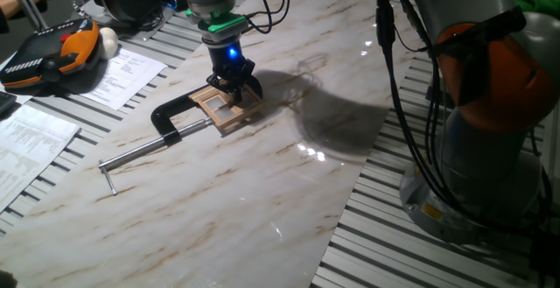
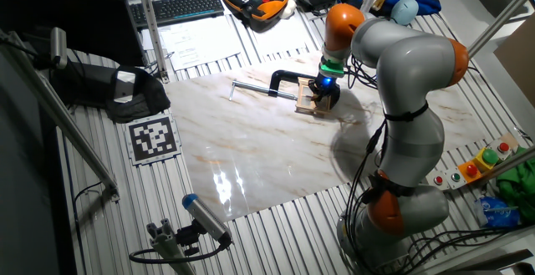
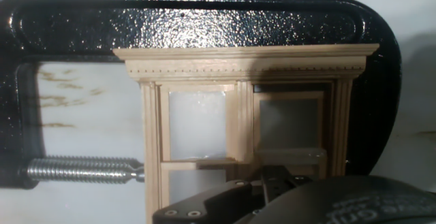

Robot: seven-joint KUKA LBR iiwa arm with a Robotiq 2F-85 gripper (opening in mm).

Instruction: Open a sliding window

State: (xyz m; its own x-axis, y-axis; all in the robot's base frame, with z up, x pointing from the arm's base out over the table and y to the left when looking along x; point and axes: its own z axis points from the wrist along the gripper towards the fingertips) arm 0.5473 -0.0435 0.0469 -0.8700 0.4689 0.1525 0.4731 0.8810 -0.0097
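The sliding window (image 3: 242, 125) is a small tan wood frame with thin crossbars, lying flat on the marble board. It is held in a black C-clamp (image 3: 204, 23). It also shows in one fixed view (image 1: 229, 106) and in the other fixed view (image 2: 307, 102). My gripper (image 1: 234, 87) stands straight above it, also seen from the other side (image 2: 324, 93). In the hand view the fingertips (image 3: 276, 178) are together at the bottom, by the lower crossbar of the right sash (image 3: 289, 132). That sash sits darker and set back from the left panes.
The clamp's steel screw rod (image 1: 144, 152) sticks out to the left over the marble board (image 1: 262, 200). A teach pendant (image 1: 48, 52) and papers (image 1: 122, 76) lie at the far left. The arm's base (image 1: 490, 148) stands on the right, on the slatted table.
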